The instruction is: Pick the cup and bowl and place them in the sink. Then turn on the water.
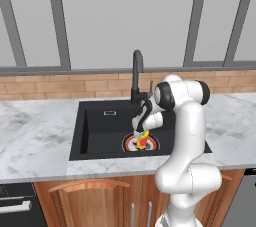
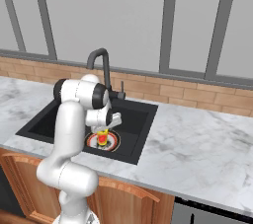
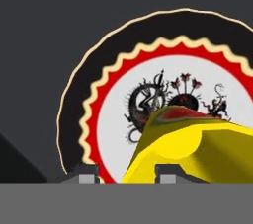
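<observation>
Cup (image 1: 143, 140), small, yellow and red-marked, is sitting on the red-and-white ringed bowl (image 1: 129, 143) inside the matte black sink (image 1: 100, 126) from the left base view, my claw (image 1: 141, 132) hovering right over it. From the right, my arm is reaching down beside the black gooseneck faucet (image 2: 100, 65). Through my hand camera, the cup is lying between my fingertips (image 3: 168, 173); whether I am gripping it, I cannot tell.

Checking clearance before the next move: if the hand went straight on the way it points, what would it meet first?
Probably the cup, right at the hand; beyond it lies the patterned bowl on the sink floor.
</observation>
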